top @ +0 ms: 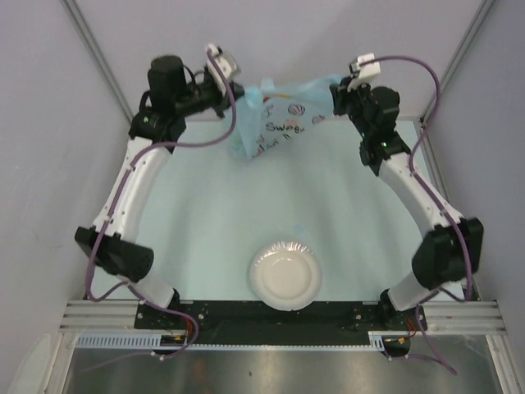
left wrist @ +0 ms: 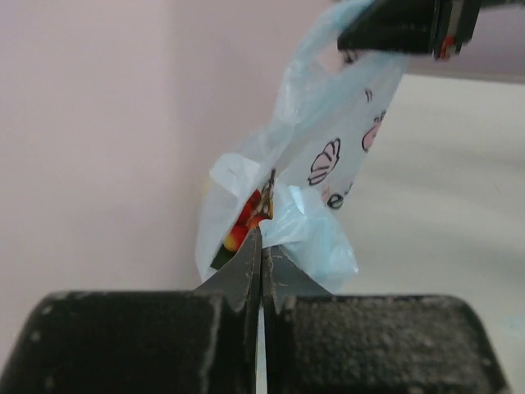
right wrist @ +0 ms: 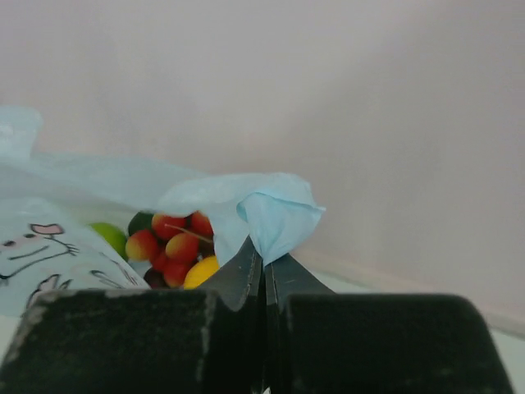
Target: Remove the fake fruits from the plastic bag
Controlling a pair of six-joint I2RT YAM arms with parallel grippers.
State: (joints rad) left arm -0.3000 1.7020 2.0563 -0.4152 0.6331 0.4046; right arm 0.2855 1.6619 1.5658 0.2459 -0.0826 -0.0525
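At near edge, top view: arm bases (top: 156, 310) bolted side by side on the rail. Just beyond, roughly centred between them, white plate (top: 284, 275) sits upright on the pale table (top: 205, 213).

Far end of table: both arms reach forward and inward. Plastic bag (top: 275, 119) is strung between the two grippers, well apart from the plate. Left gripper (top: 238, 90) has the bag's left edge and right gripper (top: 336, 98) has its right edge. Printed side faces up toward the camera. Bag sags lowest under the left gripper; cannot tell whether that low corner touches the table.

Left wrist view: left jaws pressed together, tips pinching a fold of the light-blue film. Bag mouth gapes just past the tips, and red and yellow colour shows inside. A strip of printed film runs up and away to the other gripper at top of view, which clamps it.

Right wrist view: right jaws also closed, a crumpled blue fold caught at the tips. Just left of the tips the bag is open. Fake fruits (right wrist: 176, 246) lie inside it: red grapes (right wrist: 182, 245), a yellow lemon (right wrist: 201, 271) at their lower edge, a green apple (right wrist: 108, 236) further left, and a dark green piece (right wrist: 141, 222) behind. All fruit seen is within the bag. Pale wall (right wrist: 369, 123) behind.
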